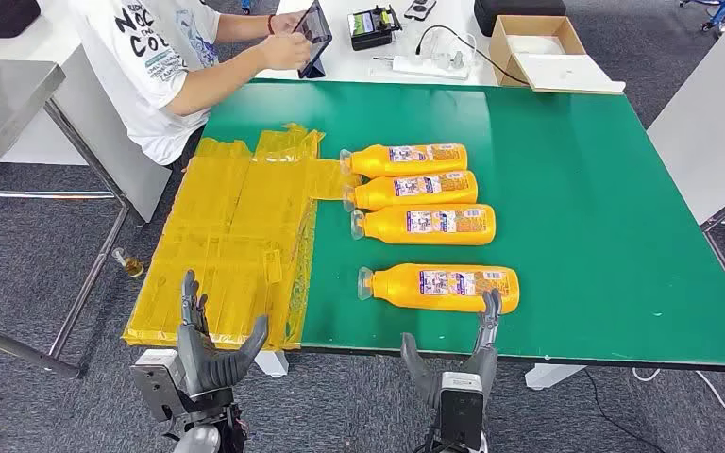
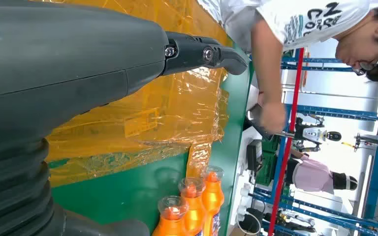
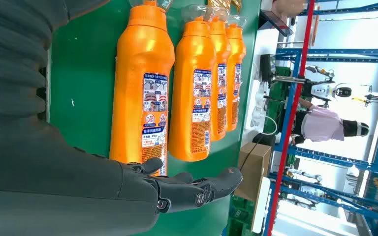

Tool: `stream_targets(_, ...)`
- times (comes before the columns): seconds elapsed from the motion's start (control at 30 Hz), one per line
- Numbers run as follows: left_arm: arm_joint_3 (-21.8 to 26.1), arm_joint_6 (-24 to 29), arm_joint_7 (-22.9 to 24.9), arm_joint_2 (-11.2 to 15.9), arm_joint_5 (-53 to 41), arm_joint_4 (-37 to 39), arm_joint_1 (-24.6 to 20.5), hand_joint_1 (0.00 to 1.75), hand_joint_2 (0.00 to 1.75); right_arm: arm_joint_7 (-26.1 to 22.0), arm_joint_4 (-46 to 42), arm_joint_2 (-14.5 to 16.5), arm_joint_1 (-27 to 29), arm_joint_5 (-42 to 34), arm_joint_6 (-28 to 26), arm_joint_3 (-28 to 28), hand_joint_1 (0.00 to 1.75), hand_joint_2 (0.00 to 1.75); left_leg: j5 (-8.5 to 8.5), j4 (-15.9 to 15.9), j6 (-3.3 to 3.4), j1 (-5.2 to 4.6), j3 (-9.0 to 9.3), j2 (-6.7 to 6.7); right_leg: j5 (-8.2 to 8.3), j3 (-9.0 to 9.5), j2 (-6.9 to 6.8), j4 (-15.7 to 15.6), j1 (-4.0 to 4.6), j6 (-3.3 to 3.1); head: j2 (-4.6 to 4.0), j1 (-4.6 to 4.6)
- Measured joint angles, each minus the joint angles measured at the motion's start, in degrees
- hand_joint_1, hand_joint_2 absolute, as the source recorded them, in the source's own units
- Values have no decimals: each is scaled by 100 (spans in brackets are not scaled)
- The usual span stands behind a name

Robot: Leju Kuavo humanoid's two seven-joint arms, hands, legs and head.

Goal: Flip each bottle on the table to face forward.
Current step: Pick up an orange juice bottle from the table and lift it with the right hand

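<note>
Four bottles lie on their sides on the table (image 1: 576,170), caps to the left, ranged one before another. The far bottle (image 1: 406,159) and the second bottle (image 1: 413,190) are set touching, the third bottle (image 1: 425,224) just before them, and the near bottle (image 1: 439,287) apart, close to the front edge. A plastic sheet (image 1: 236,236) is spread over the table's left end, left of the caps. The right hand (image 1: 463,363) is raised at the front edge, its fingertips (image 1: 491,307) at the near bottle's base end. The left hand (image 1: 210,351) is held before the sheet. A person (image 1: 165,57) is seated behind the table's far left corner; a box (image 1: 538,47) lies behind its far right.
</note>
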Motion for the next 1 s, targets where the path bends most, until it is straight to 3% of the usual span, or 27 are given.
stream_targets(1.0, 0, 0, 0, 0, 0, 0, 0, 0, 175, 0, 2, 0, 0, 0, 0, 0, 0, 175, 0, 0, 0, 0, 0, 0, 0, 0, 0, 0, 0, 0, 0, 0)
